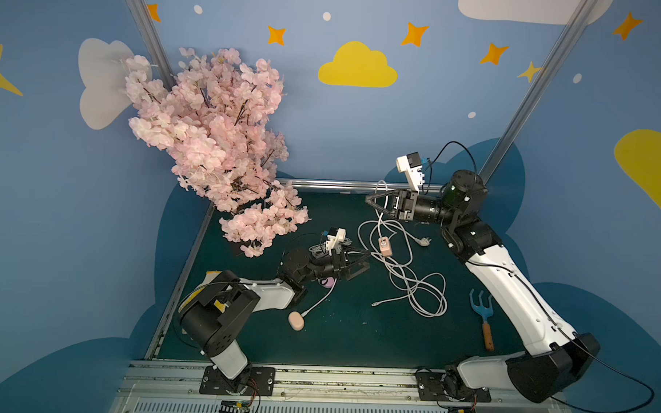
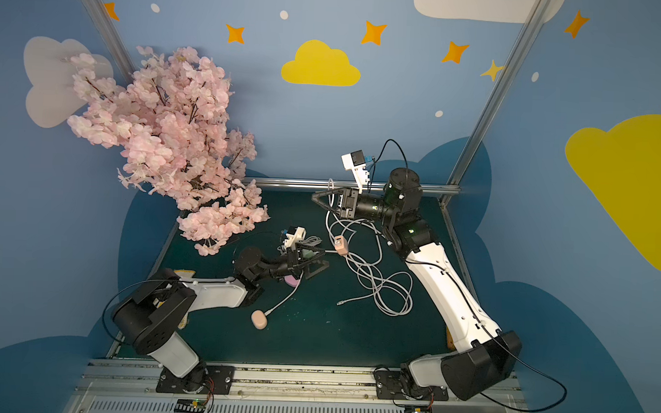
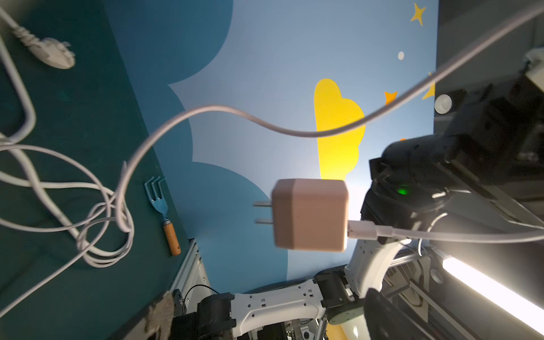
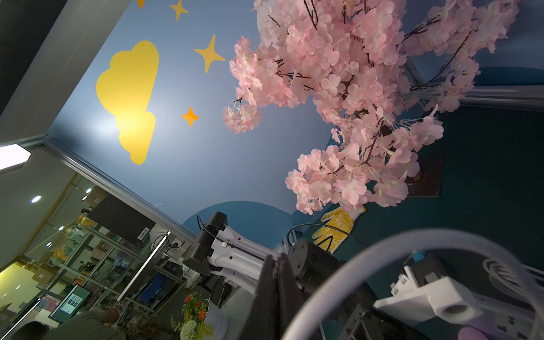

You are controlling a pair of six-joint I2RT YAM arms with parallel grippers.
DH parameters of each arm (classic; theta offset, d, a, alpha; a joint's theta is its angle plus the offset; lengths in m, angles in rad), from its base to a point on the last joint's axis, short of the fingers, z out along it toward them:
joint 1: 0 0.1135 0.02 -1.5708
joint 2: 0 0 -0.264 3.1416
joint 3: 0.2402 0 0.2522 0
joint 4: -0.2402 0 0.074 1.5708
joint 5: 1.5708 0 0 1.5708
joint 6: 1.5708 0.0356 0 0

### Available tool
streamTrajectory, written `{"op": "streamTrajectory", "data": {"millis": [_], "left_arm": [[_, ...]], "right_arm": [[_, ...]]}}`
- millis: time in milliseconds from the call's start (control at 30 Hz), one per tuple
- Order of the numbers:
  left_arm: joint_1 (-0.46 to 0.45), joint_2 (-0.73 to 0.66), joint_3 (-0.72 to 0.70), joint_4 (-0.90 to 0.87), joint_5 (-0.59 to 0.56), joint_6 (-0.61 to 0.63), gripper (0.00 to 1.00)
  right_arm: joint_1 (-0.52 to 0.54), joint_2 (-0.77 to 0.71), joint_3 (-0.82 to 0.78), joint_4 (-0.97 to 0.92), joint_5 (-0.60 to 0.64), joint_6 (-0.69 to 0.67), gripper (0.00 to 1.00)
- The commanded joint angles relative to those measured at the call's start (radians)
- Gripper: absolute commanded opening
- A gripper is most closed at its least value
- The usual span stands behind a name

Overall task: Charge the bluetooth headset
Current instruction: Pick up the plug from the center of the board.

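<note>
Glove: a yellow glove [image 4: 338, 226] lies at the bench's [image 1: 339, 340] left edge, mostly hidden behind the left arm in both top views.
Tree: a pink blossom tree [image 1: 210, 142] stands in the far left corner and leans over the bench.
Headset: the bluetooth headset [image 1: 296, 321] lies on the bench at front left. Its beige pod is just in front of the left forearm, and a thin white cord runs up from it past a separate lilac object [image 1: 326, 282] half hidden under that arm's wrist.
Left end effector: the left end effector [image 1: 363, 262] is low over the bench, pointing right, jaws spread wide with nothing between them.
Adapter: a pink charger adapter [image 1: 384, 247] hangs in the air just beyond those open jaws, prongs bare, with a white cable [image 3: 235, 113] plugged into it.
Right end effector: the right end effector [image 1: 370, 200] is raised near the back rail, pointing left, its fingers [image 4: 276, 294] pressed together on the white cable above the adapter.
Cable slack: the rest of the cable lies in tangled loops right of centre.
Wall plug: a white plug [image 1: 422, 241] rests beside the loops.
Rake: a blue hand rake [image 1: 482, 318] with a wooden handle lies at the right, beside the right arm.
</note>
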Motion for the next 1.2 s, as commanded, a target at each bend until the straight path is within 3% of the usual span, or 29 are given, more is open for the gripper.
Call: {"op": "streamTrajectory", "data": {"millis": [0,300,467,567,1000,1100,1167], "left_arm": [[0.001,-0.041,0.019,0.067,0.017,0.009,1.00],[0.003,-0.085,0.045,0.066,-0.006,0.030,0.98],[0.003,-0.134,0.045,0.066,-0.014,0.047,0.73],[0.005,-0.157,0.039,0.065,-0.023,0.054,0.68],[0.036,-0.229,-0.027,0.034,-0.057,0.077,0.74],[0.036,-0.227,-0.020,0.038,-0.051,0.080,0.56],[0.036,-0.227,-0.021,0.034,-0.049,0.078,0.50]], "right_arm": [[-0.010,0.008,0.025,0.091,-0.006,0.035,0.00],[-0.012,0.021,0.031,0.158,-0.006,0.094,0.00],[-0.023,-0.008,0.000,0.118,0.015,0.062,0.00],[-0.035,-0.022,-0.037,0.136,0.019,0.077,0.00],[-0.138,-0.094,-0.117,0.105,0.033,0.072,0.00],[-0.139,-0.091,-0.125,0.110,0.033,0.078,0.00],[-0.144,-0.087,-0.128,0.109,0.034,0.075,0.00]]}}
